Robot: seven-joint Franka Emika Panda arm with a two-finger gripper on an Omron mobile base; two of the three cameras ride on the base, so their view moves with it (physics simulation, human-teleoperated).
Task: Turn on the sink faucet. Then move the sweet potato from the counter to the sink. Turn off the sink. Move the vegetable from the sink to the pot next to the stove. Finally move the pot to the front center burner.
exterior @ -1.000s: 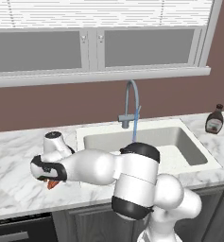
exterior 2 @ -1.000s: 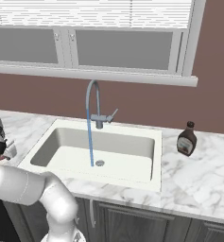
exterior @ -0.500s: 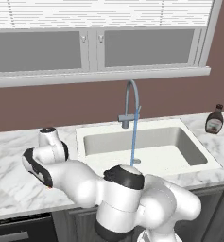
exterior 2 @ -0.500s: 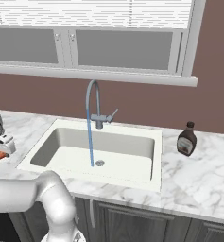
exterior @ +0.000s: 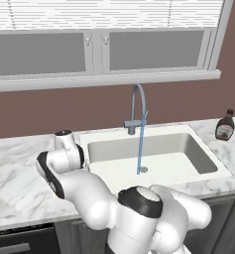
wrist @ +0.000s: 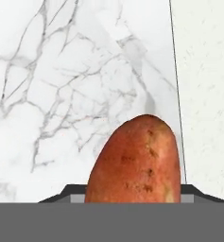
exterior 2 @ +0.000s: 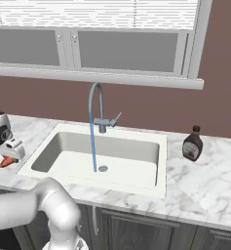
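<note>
Orange-red sweet potato clamped in the gripper!
Water streams from the sink faucet; marble tabletop lies beneath the tuber.

Non-task items: dark brown bottle, dark cap, upright on the marble right of the basin, near the back wall. Window above with frosted lower panes, white blinds at top, white sill. Reddish-brown wall under it.
</note>
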